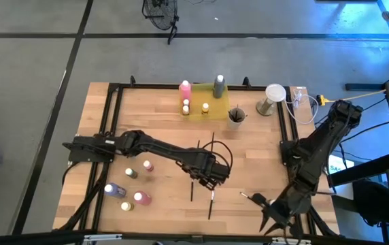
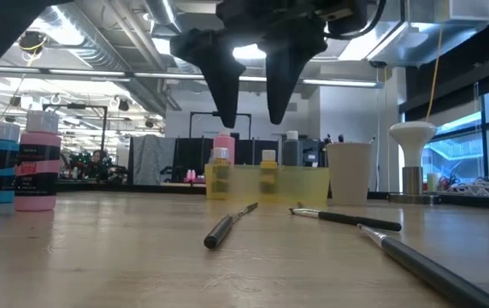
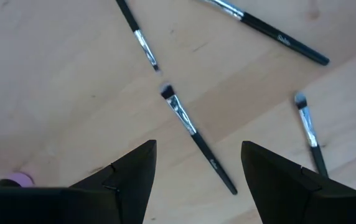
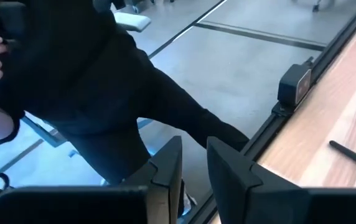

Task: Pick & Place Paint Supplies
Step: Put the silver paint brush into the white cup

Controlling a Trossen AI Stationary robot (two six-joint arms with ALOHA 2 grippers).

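Left end effector [image 2: 249,115] open over paintbrushes [image 3: 196,138] | tray [image 1: 211,103], cup [image 1: 236,117] beyond

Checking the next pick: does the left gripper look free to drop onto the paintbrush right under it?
Probably yes. The left gripper hangs open above the paintbrush, which lies flat on bare table, apart from the other brushes, with nothing between.

Count, bench:
- loose paintbrushes [image 3: 196,140]: 5
- loose paint bottles [image 1: 142,198]: 5
- tray bottles [image 1: 184,88]: 5 countable
- yellow tray [image 1: 216,107]: 1
- cup [image 1: 236,116]: 1
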